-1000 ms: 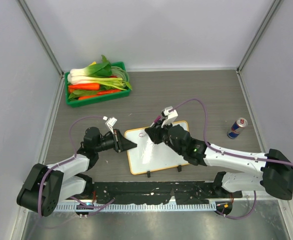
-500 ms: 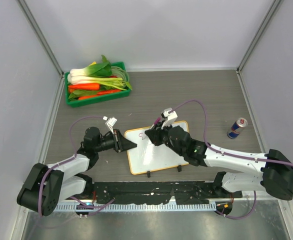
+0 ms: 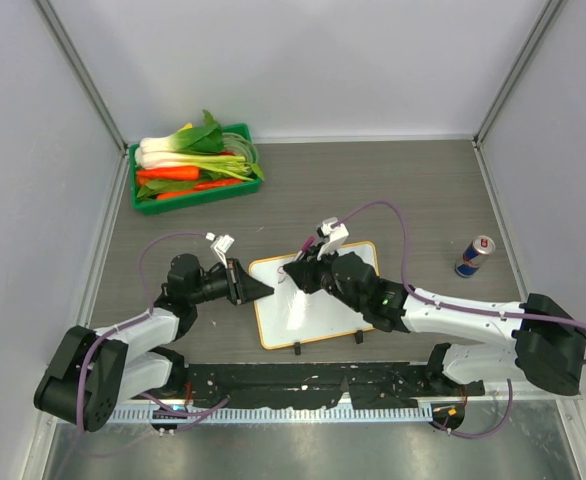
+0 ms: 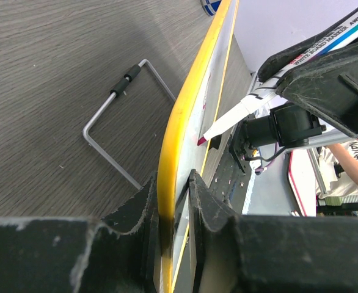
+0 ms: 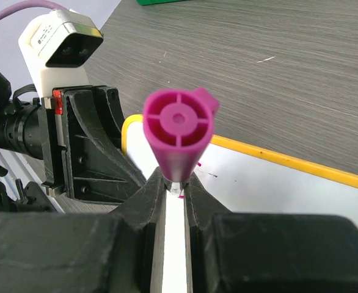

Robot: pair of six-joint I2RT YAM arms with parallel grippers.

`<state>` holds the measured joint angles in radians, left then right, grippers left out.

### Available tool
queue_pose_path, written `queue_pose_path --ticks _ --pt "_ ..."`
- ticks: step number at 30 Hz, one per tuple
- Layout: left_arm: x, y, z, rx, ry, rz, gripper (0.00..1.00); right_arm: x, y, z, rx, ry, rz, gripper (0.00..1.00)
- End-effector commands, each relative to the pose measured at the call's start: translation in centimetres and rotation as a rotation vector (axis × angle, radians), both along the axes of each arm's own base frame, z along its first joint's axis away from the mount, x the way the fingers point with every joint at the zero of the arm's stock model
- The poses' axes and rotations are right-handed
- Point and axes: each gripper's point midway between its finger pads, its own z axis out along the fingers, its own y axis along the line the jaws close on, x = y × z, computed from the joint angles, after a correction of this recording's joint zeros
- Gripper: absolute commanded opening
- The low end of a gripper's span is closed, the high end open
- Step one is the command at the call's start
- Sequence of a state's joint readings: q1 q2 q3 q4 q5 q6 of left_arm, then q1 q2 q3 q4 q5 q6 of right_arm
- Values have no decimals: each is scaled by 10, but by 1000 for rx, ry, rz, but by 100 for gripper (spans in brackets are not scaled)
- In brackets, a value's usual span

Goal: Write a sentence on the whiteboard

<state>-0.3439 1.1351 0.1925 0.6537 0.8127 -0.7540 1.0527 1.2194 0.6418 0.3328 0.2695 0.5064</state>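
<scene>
1. Near centre of the surface (image 3: 403,190), between the two arms: whiteboard (image 3: 318,300), white with a yellow frame, two black feet on its near edge.
2. Left end effector (image 4: 174,201): clamped on the whiteboard's left edge, one finger on each face.
3. Right end effector (image 5: 176,190): closed around a marker (image 5: 178,125), magenta butt end towards the wrist camera, tip down on the board near its far-left corner.
4. Sentence (image 5: 198,163): only small pink marks show, just beside the marker.
5. Green tray (image 3: 138,200) of vegetables: far left of the surface.
6. Drink can (image 3: 474,257): upright, right of the board, well apart.
</scene>
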Motion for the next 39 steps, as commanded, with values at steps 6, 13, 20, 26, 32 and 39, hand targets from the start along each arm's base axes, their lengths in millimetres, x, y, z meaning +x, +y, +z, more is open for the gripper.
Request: queue_pose_path --ticks 6,13,20,26,32,39 --pt "7 5 -13 56 -20 31 0 10 8 27 70 -35 -33 1" --pt "7 5 -12 56 -22 31 0 3 5 58 155 -65 -10 1" --pt "7 5 -13 56 -22 32 0 11 -15 60 119 -89 -99 1" --pt "7 5 -13 56 -20 32 0 14 -19 47 85 -74 -122 1" --pt "7 5 -12 54 -23 30 0 16 -19 39 73 -73 -131 1" --pt "7 5 -13 54 -19 30 0 16 -15 26 42 -54 -119 1"
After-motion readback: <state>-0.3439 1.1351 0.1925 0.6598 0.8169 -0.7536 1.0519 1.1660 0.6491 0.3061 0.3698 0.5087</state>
